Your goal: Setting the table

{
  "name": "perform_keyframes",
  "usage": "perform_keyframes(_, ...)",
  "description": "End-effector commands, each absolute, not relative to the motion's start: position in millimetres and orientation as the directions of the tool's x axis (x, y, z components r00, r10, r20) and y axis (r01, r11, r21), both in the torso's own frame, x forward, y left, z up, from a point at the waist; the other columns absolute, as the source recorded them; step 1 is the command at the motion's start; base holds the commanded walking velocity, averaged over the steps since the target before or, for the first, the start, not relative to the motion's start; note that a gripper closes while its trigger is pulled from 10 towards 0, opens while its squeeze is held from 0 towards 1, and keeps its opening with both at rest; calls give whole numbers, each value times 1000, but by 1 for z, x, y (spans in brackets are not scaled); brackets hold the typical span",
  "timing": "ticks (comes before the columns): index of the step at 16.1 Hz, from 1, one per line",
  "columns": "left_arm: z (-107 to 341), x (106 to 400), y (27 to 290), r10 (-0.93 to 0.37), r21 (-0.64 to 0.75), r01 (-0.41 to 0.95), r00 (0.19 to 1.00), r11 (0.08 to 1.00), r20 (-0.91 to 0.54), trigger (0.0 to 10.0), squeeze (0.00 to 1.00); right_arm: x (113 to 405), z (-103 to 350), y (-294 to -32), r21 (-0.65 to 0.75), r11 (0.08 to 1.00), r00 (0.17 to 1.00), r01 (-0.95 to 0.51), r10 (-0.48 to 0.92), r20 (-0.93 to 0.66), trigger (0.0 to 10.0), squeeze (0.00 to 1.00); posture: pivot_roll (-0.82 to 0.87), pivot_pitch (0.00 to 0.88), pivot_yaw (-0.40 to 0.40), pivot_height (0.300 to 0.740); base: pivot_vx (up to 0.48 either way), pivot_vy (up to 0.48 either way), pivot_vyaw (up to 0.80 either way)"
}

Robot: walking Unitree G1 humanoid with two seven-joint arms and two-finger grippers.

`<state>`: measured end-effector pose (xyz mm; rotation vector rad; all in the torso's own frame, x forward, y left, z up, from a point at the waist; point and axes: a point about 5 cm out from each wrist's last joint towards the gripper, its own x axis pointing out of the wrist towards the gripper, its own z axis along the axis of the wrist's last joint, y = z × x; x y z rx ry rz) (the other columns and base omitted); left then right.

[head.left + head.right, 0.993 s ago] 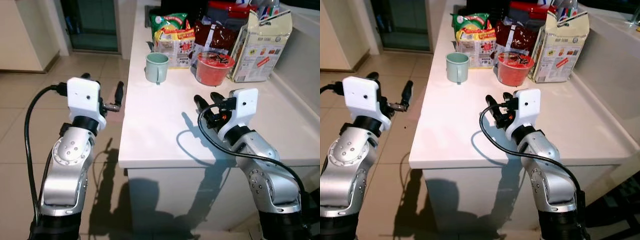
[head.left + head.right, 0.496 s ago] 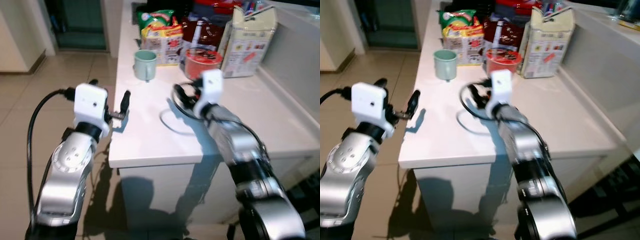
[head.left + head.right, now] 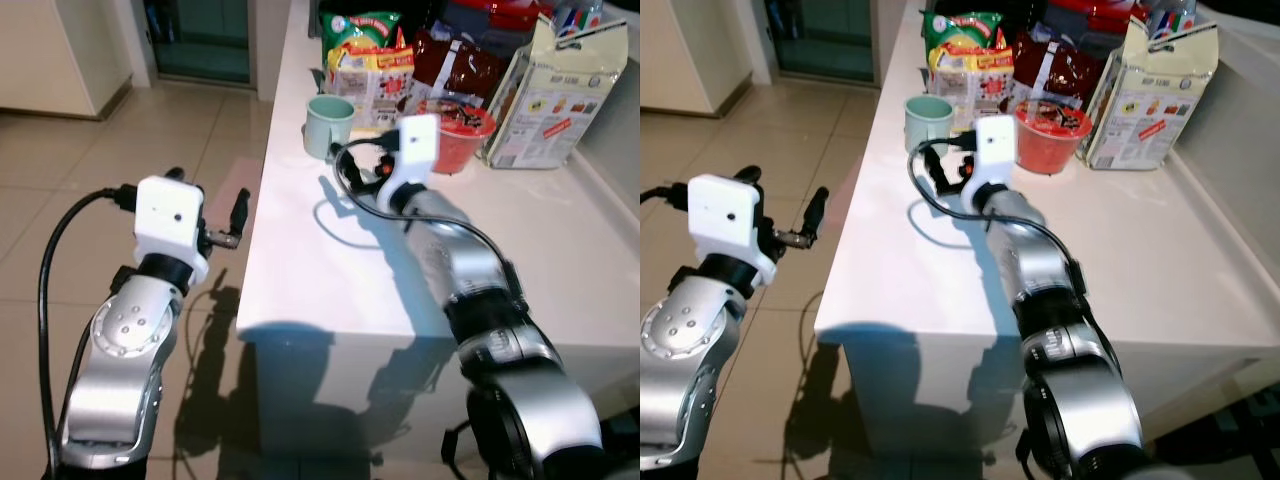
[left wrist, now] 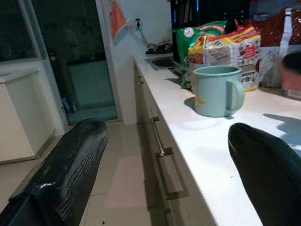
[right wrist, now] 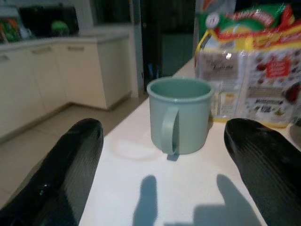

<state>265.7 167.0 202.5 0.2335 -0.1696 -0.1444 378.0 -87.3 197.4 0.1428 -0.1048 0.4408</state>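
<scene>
— Green mug [image 3: 328,126], that's what it's after, isn't it? It sits near the counter's left edge, upright, handle towards the robot, just in front of the snack packets [image 3: 366,62].

— Looks so. A second ago the right arm was pulled back by the near edge of the white counter [image 3: 350,280]; now it's stretched right out, and the right gripper [image 3: 346,168] is close to the mug, its black fingers spread wide with the mug framed between them in the wrist camera [image 5: 179,114]. Nothing gripped yet.

— And the other arm?

— The left gripper [image 3: 236,212] hangs off the counter's side over the tiled floor [image 3: 120,150], fingers apart, holding nothing.

— So the setting hasn't really begun?

— I'd say the reach is done and the grasp comes next. The red bowl [image 3: 457,128] and the tall carton [image 3: 558,92] stand just to the right, so it should close in straight, not wide.
</scene>
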Motion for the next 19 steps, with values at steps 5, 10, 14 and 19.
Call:
perform_keyframes(5, 207, 283, 148, -226, 255, 180, 961, 950, 162, 10000, 0, 325, 205, -134, 133, 924, 921, -358, 326, 211, 10000, 0, 60, 0, -33, 740, 0, 118, 0)
perform_keyframes(10, 206, 286, 147, -231, 268, 184, 961, 946, 155, 10000, 0, 293, 191, -133, 189, 926, 939, -328, 298, 171, 10000, 0, 55, 0, -22, 740, 0, 409, 0)
perform_keyframes(14, 206, 289, 149, -216, 273, 167, 963, 948, 163, 10000, 0, 286, 193, -134, 210, 930, 951, -302, 278, 137, 10000, 0, 64, 0, -34, 740, 0, 476, -113)
perform_keyframes(19, 206, 290, 150, -209, 274, 159, 964, 948, 166, 10000, 0, 283, 197, -135, 213, 932, 955, -293, 272, 122, 10000, 0, 64, 0, -38, 740, 0, 477, -612)
